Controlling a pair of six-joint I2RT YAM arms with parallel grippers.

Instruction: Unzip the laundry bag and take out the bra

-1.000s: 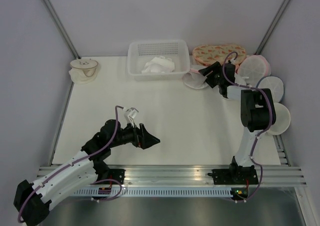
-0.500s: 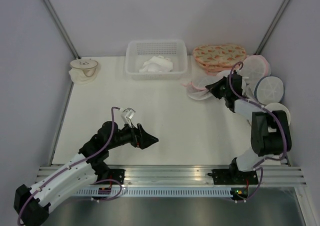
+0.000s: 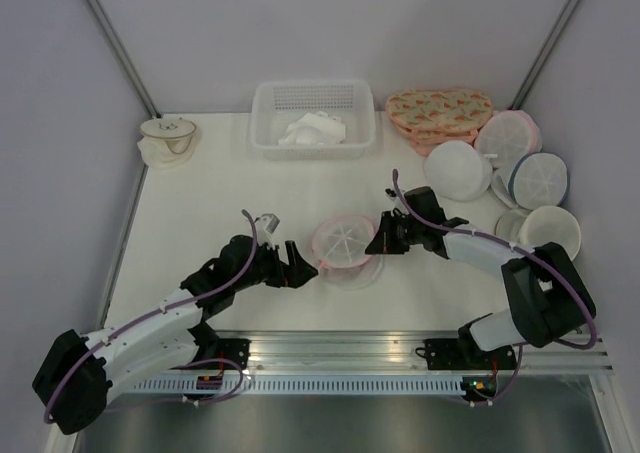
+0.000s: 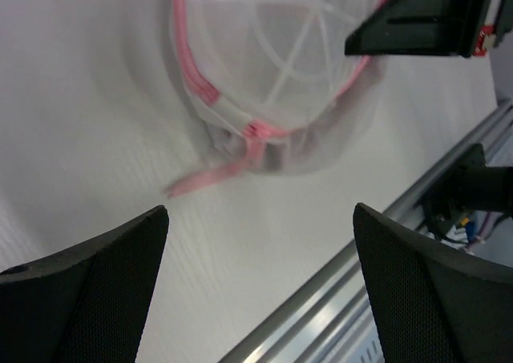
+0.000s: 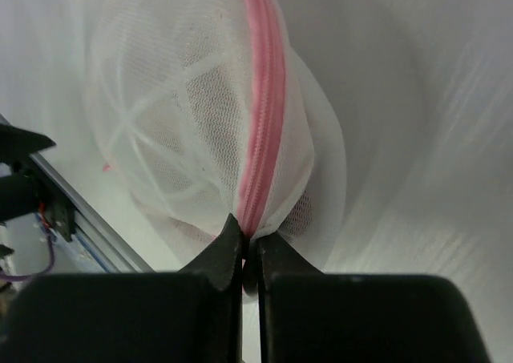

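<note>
The right gripper [image 5: 244, 255] pinches the laundry bag [image 3: 344, 243] by its rim. The zip tab [image 4: 210, 179] points toward the left gripper [image 4: 260, 219] — jaws wide apart

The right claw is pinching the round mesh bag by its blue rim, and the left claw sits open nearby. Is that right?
Not quite: the rim is pink, not blue. The right wrist view shows the right claw shut on the pink zip rim of the mesh bag. The left claw does sit open nearby.
</note>
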